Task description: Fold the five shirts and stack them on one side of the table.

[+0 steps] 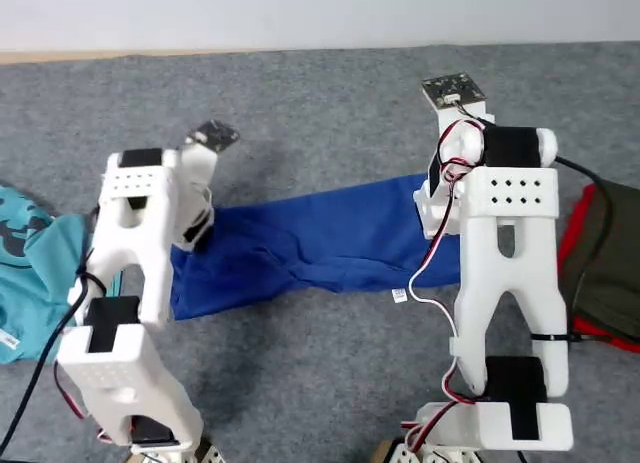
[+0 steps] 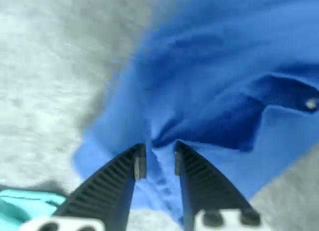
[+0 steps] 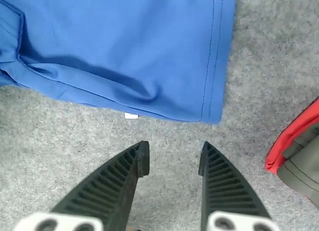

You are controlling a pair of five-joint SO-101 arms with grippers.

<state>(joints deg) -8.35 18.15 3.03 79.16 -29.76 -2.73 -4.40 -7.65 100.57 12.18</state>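
The blue shirt (image 1: 320, 238) lies rumpled mid-table, under the left tool (image 2: 155, 158). The right tool (image 3: 172, 158) hangs released. Most of the folding likely remains.

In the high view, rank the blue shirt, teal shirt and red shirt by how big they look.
1. blue shirt
2. teal shirt, partly cut off by the picture's edge
3. red shirt, mostly covered by an olive garment

The high camera looks down over the whole desk (image 1: 300, 93). Both wrist cameras face down close above the blue shirt (image 1: 320, 238), shared by all views.
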